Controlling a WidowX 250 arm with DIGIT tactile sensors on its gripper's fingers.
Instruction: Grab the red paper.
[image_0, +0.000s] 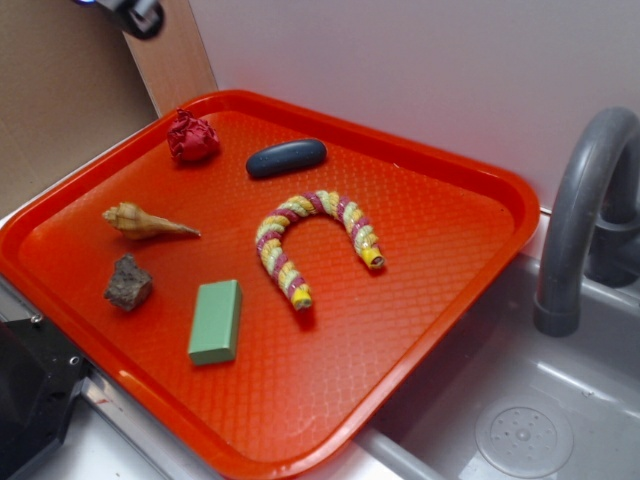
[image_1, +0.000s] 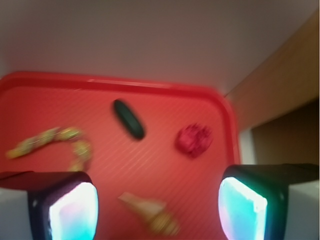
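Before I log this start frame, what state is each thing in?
red paper: crumpled ball, free on the tray, ungrasped
gripper: open, holding nothing
striped rope: bent in an arch, lying flat
seashell: on its side
green block: lying flat
tray: flat beside the sink

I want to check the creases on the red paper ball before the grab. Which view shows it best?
The exterior view: the red paper ball is sharp there, creases visible, sitting near the tray's far corner beside the dark oval object. The wrist view shows it only as a blurred red blob beyond the open hand.
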